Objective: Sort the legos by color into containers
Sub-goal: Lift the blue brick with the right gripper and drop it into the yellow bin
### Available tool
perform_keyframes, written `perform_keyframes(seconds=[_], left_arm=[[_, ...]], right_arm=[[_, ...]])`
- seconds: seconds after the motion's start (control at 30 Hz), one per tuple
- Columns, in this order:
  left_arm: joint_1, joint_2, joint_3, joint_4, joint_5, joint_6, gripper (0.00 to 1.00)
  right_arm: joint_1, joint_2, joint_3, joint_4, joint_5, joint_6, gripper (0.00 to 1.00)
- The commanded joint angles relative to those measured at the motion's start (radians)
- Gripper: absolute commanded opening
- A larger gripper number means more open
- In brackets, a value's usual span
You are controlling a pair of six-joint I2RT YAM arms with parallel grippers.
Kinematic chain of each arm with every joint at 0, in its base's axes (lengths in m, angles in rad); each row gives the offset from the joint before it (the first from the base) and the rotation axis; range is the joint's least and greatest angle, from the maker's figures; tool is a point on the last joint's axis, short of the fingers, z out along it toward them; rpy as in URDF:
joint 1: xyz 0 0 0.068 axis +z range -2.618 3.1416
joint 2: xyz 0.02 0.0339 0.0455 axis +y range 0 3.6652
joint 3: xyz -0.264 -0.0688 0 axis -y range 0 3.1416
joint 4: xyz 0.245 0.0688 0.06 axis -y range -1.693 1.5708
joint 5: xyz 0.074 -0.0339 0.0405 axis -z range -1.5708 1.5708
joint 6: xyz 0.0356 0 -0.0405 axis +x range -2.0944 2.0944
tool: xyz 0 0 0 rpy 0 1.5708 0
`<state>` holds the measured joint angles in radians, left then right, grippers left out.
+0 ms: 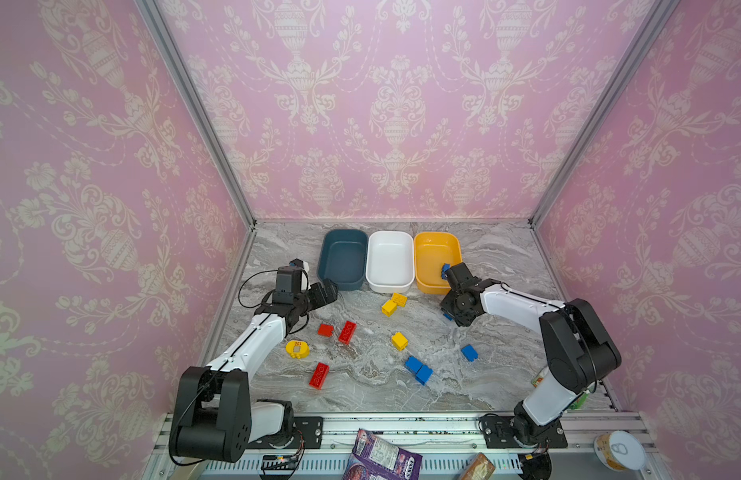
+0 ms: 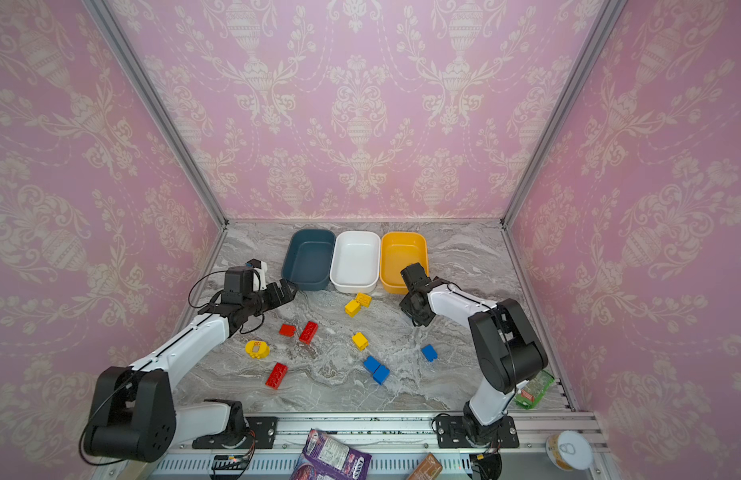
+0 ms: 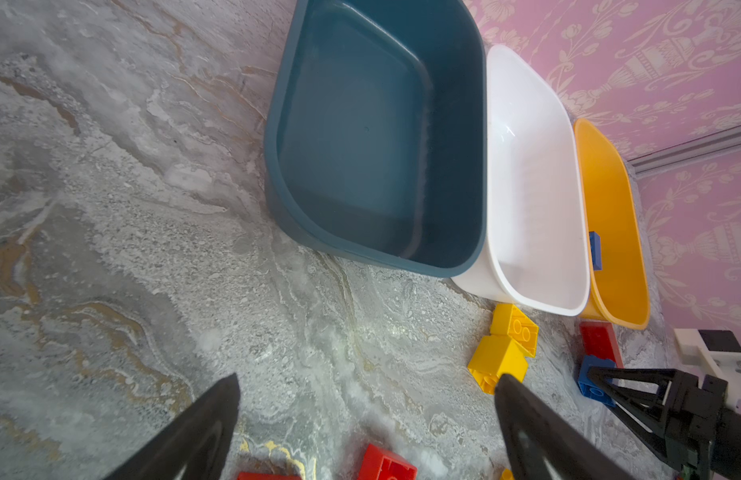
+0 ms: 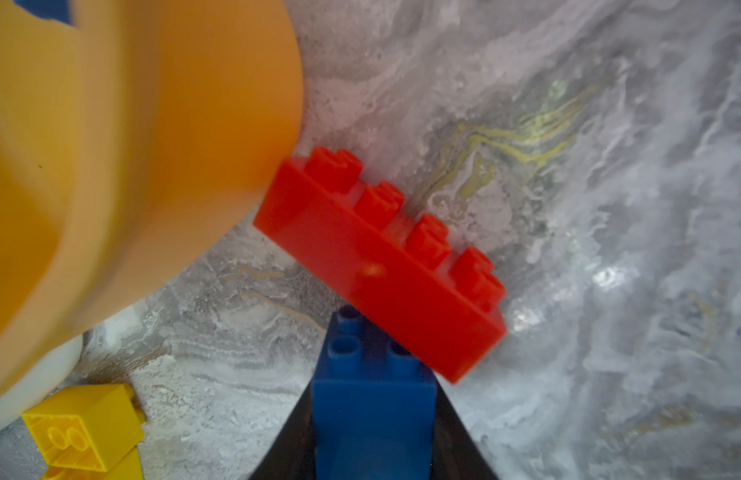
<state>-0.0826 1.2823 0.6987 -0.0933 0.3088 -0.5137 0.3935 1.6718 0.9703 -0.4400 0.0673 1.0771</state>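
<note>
Blue brick (image 4: 373, 407): light, rigid, smooth-sided plastic; judged best gripped across its flat flanks, below the studs. It rests on the surface (image 4: 609, 208), touching a red brick (image 4: 381, 266) that lies against the yellow-orange tub (image 4: 111, 166). Right end effector (image 4: 373, 374) narrow, jaws flush on both flanks. Left end effector (image 3: 368, 399) wide, empty

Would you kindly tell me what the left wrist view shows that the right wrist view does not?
Only the left wrist view: the dark teal tub, empty, the open left gripper and a small red brick near it. Only the right wrist view: the long red brick with its whole stud row, and no gap between the right gripper and the blue brick it holds. Both: the yellow-orange tub, that long red brick beside it, the blue brick and two yellow bricks.
</note>
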Motion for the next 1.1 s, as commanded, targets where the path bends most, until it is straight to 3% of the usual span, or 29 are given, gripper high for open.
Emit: perform_keyframes(seconds=[0.0, 0.37, 0.73, 1.07], left_arm=[[-0.006, -0.021, 0.001, -0.009, 0.0, 0.023, 0.98], [-0.006, -0.024, -0.008, -0.009, 0.003, 0.021, 0.98], [-0.011, -0.043, -0.029, -0.011, -0.002, 0.012, 0.98], [-0.025, -0.041, -0.028, -0.015, -0.009, 0.009, 0.99]], right_arm=[[0.019, -0.069, -0.013, -0.03, -0.001, -0.012, 0.33], [0.034, -0.173, 0.15, -0.154, 0.092, -0.174, 0.34], [-0.035, 0.02, 0.429, -0.12, 0.084, -0.362, 0.33], [-0.057, 0.27, 0.589, -0.109, 0.062, -0.429, 0.33]])
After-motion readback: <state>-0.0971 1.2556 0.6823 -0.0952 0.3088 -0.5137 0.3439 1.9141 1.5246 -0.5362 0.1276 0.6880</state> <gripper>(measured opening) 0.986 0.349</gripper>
